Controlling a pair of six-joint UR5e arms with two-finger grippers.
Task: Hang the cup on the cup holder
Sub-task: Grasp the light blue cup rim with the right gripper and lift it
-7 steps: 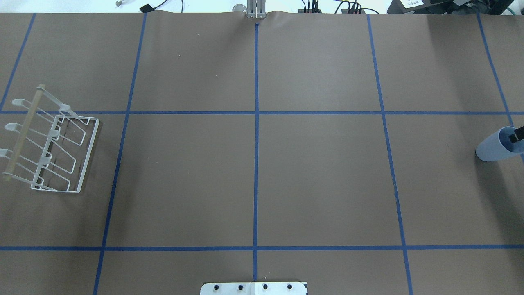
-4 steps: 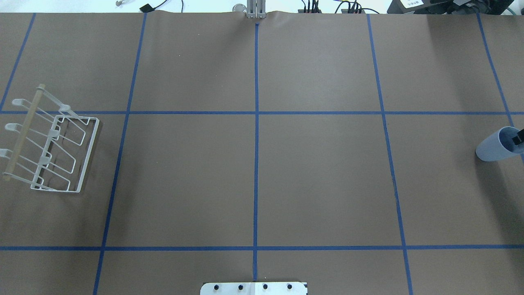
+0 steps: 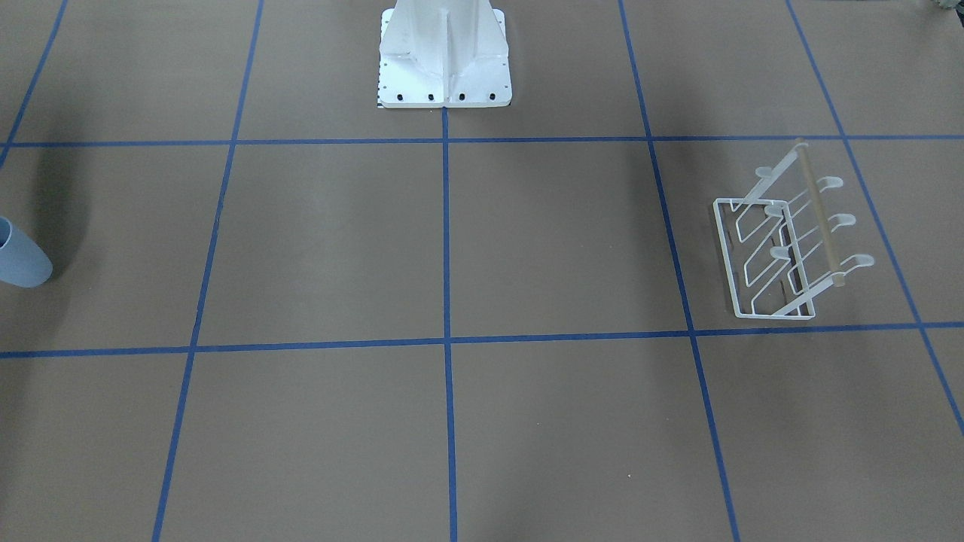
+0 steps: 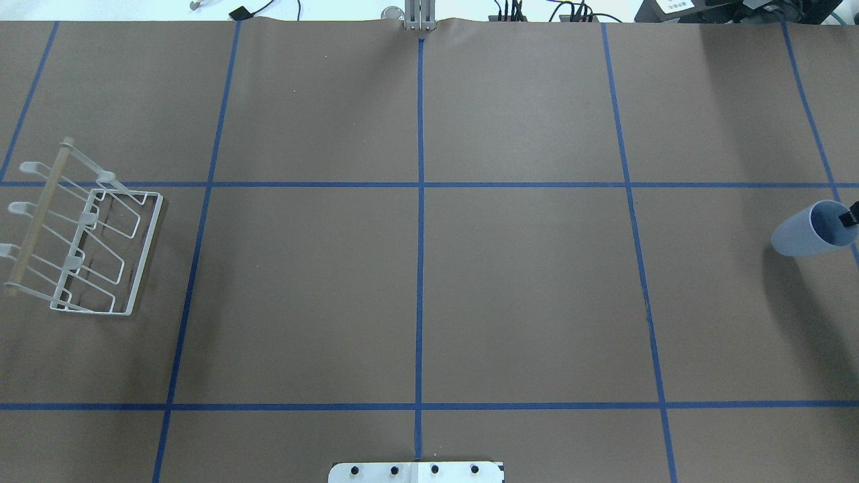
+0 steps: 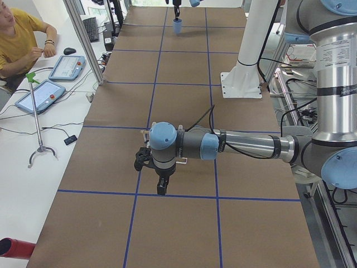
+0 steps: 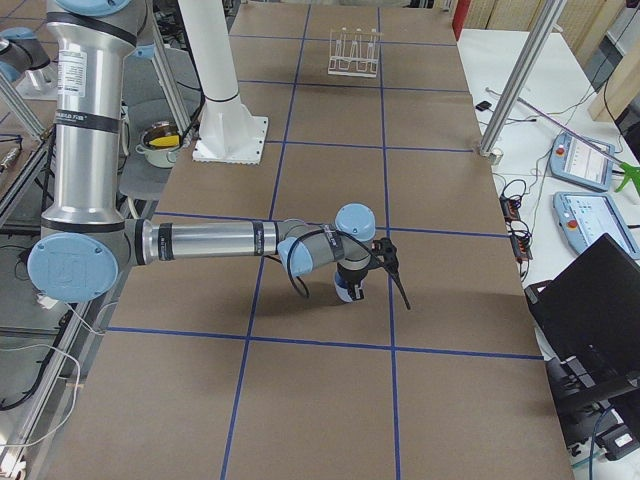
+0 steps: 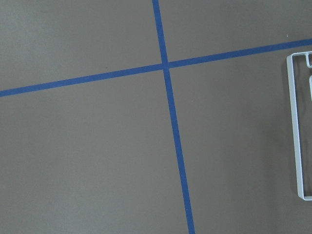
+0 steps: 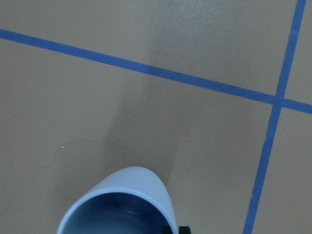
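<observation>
The pale-blue cup [image 4: 802, 235] is at the table's far right, upright, open end up. It also shows in the front view [image 3: 19, 260] and the right wrist view [image 8: 131, 187]. My right gripper [image 4: 851, 218] is shut on the cup's rim, one black finger inside the mouth; in the right side view it [image 6: 352, 288] holds the cup low over the table. The white wire cup holder [image 4: 87, 235] stands at the far left [image 3: 783, 248], empty. My left gripper [image 5: 161, 187] hovers beside the holder's base frame [image 7: 295, 126]; I cannot tell if it is open.
The white bolted pedestal base [image 4: 416, 471] stands at the table's near middle [image 3: 444, 60]. Blue tape lines [image 4: 420, 201] grid the brown table. An operator [image 5: 22, 39] sits with tablets [image 5: 67, 67] beyond the table's far edge.
The cup has shifted slightly left and up with the right gripper's finger, and still stands upright. The cup holder has not moved.
</observation>
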